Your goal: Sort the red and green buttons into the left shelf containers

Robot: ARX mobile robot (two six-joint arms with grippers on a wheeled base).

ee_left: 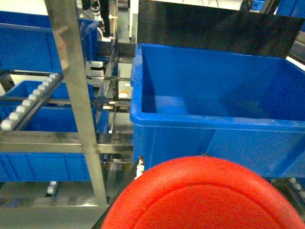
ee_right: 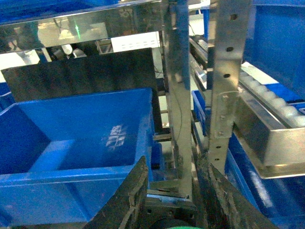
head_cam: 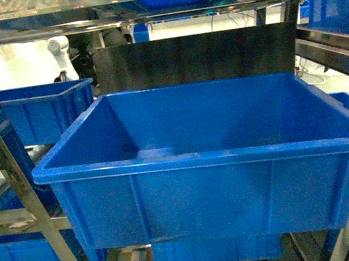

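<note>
- Two buttons appear, each only in a wrist view: the red button [ee_left: 205, 195] fills the bottom of the left wrist view, and a sliver of the green button [ee_right: 183, 227] shows at the bottom edge of the right wrist view.
- Left gripper: only a dark edge of its fingers is visible, behind the red cap at its upper left. The red cap sits hard against the camera, which suggests it is being carried, but the hold cannot be confirmed.
- Right gripper [ee_right: 171, 195]: two dark fingers [ee_right: 131, 200] stand apart in view, with the green sliver low between them. Whether they clamp it cannot be told.
- Blue bin [head_cam: 212, 154]: large, deep, upright on the shelf, open and showing no contents in the head view. Neither button is in it yet.
- Deciding relation: from the red cap, the bin lies ahead and above, its near rim [ee_left: 214, 121] between cap and cavity. The left arm looks the better lined up; the right wrist view faces a steel upright [ee_right: 178, 95], with the bin off to its left.
- Hidden: both button bodies, both arms in the head view, and part of the bin floor behind its near wall.
</note>
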